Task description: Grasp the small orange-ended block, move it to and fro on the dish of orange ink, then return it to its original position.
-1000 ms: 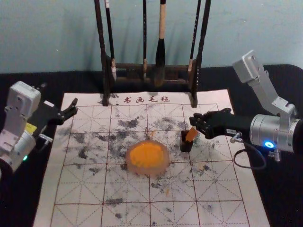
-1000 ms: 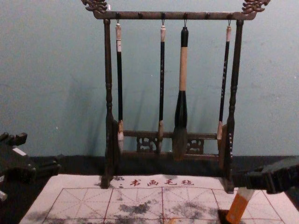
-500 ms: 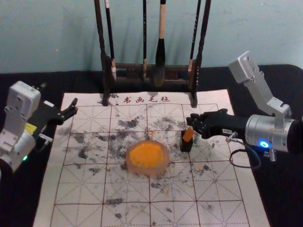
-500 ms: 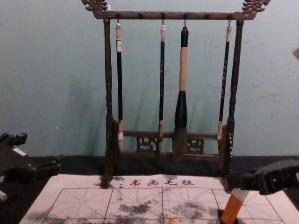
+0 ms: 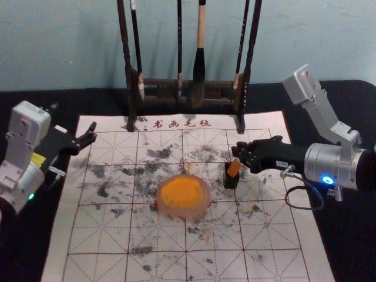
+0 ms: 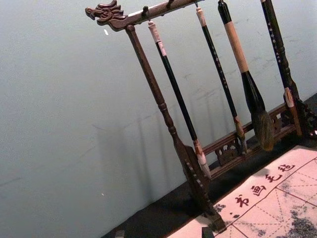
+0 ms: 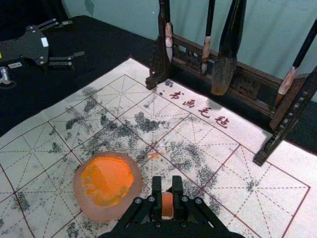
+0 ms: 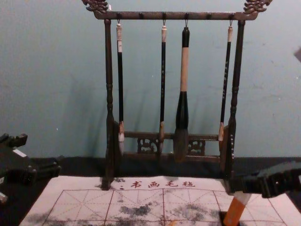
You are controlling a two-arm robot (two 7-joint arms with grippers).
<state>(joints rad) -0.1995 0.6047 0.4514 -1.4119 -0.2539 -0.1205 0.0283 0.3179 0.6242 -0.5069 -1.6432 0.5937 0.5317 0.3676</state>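
In the head view my right gripper [image 5: 239, 155] reaches in from the right, shut on the small block [image 5: 234, 168]. The block leans, its orange end low over the black holder [image 5: 231, 181]; whether it enters the holder I cannot tell. In the chest view the block's pale upper part is under the gripper and its orange end [image 8: 234, 212] points down. The right wrist view has the block [image 7: 167, 204] between the fingers of my right gripper [image 7: 167, 185]. The orange ink dish [image 5: 183, 195] lies left of the holder. My left gripper [image 5: 92, 133] is parked open at the left; left wrist view: brush rack and mat edge.
An ink-spotted white felt mat [image 5: 100, 235] with red grid lines covers the middle of the black table [image 5: 29, 247]. Behind stands a dark wooden rack [image 8: 109, 94] with hanging brushes, the thickest one [image 8: 184, 70] among them.
Compared with a second ago, my right gripper has shifted slightly left with the block, whose orange end sits a little farther left. Over the last half second hardly anything moved. The left arm stayed still.
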